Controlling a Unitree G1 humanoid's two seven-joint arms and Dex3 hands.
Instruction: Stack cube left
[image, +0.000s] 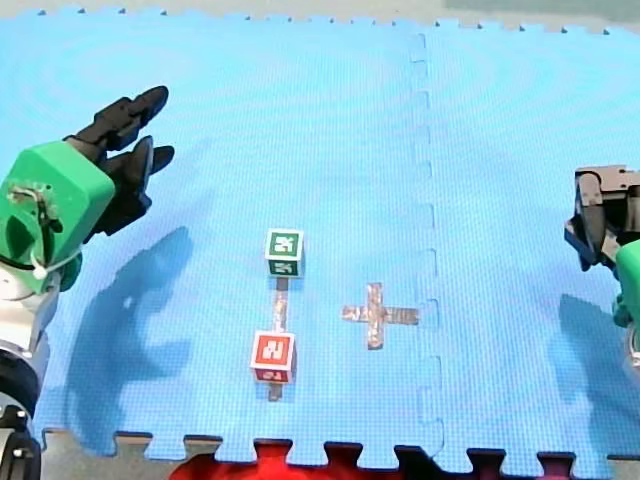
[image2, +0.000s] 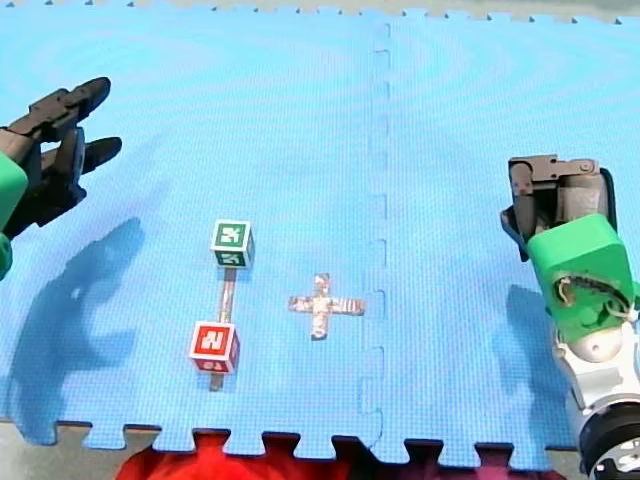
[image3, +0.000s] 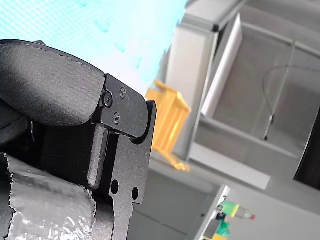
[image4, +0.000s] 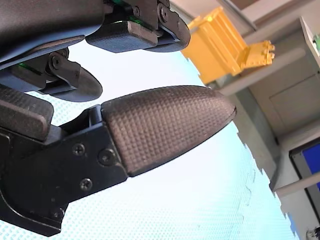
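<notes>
Nearest to us on the mat (image: 500, 120) sits the red cube (image: 272, 356), upright, with a labelled face turned up. A tape strip (image: 281, 305) runs from it straight toward the far side, up to the green cube (image: 284, 252), which stands apart from the red one, also flat on the mat. A tape cross (image: 377, 314) lies to the right of the strip, between the two cubes in depth.

We judge both cubes to be light, rigid blocks with flat, fairly smooth sides. They should not deform under a pinch, but a shallow grip could let one twist or slip. We would take the chosen cube by two opposite side faces, low enough to be secure, keeping the top and bottom clear so it can land square on the other. The soft mat may let a cube rock if it is pressed.

Over the right edge hangs the right hand (image2: 555, 195), holding nothing; we cannot tell whether it is clenched. Farther off, at the far left, the left hand (image: 120, 165) is raised above the mat, released and empty, well apart from both cubes.
</notes>
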